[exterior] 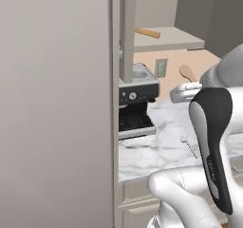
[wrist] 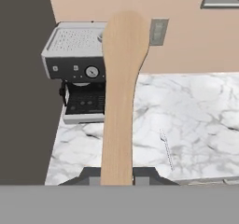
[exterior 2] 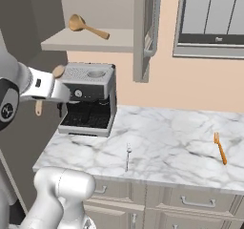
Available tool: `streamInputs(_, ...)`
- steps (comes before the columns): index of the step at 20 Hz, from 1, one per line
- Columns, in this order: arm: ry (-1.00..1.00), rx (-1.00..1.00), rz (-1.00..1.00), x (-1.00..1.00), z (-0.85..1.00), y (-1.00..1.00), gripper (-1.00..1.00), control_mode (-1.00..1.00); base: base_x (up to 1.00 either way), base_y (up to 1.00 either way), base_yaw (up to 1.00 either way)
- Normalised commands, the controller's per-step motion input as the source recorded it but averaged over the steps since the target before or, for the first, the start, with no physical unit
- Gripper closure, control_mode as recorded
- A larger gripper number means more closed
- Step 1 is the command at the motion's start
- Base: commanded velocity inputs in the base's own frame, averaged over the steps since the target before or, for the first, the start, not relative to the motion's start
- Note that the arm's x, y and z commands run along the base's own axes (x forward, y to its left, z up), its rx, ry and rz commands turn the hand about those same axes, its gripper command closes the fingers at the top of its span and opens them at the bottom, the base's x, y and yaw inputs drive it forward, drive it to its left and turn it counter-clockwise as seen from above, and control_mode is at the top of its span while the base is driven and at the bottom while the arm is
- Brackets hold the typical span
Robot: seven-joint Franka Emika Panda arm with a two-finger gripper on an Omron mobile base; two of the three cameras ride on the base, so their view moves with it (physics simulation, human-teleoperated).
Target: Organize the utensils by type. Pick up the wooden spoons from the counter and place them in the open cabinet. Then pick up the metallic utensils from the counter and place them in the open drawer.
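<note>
My gripper (wrist: 116, 173) is shut on the handle of a tan wooden spoon (wrist: 122, 78), whose bowl points away from the hand. It hangs above the left end of the white marble counter (exterior 2: 167, 137), below the open cabinet's shelf (exterior 2: 90, 42). From the base views the gripper (exterior: 189, 85) (exterior 2: 52, 88) carries the spoon (exterior: 187, 71) (exterior 2: 58, 71) in front of the coffee machine. A second, larger wooden spoon (exterior 2: 88, 27) (exterior: 148, 33) lies on the cabinet shelf. A thin silver utensil (exterior 2: 127, 155) (wrist: 166, 148) (exterior: 190, 146) and an orange fork (exterior 2: 219, 148) lie on the counter. The open drawer is out of view.
A steel coffee machine (exterior 2: 90, 99) (exterior: 137, 99) stands at the counter's left end under the cabinet. The cabinet door (exterior 2: 145, 32) hangs open beside the shelf. A tall dark cupboard (exterior 2: 19, 137) flanks the counter. Shut drawer fronts (exterior 2: 190, 202) run below the counter.
</note>
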Motion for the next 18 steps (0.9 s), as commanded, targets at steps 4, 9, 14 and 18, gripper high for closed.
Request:
streamInputs(4, -0.03, 0.00, 0.03, 0.00, 0.29, -0.13, 1.00, -1.00, 0.00, 0.00, 0.00)
streamInputs(9, -0.02, 0.00, 0.00, 0.27, 0.26, -0.16, 1.00, -1.00, 0.00, 0.00, 0.00)
streamInputs(14, -0.05, 0.00, 0.00, 0.36, 0.25, -0.14, 1.00, -1.00, 0.00, 0.00, 0.00)
streamInputs(18, -0.05, 0.00, 0.00, 0.44, 0.25, -0.14, 1.00, -1.00, 0.00, 0.00, 0.00)
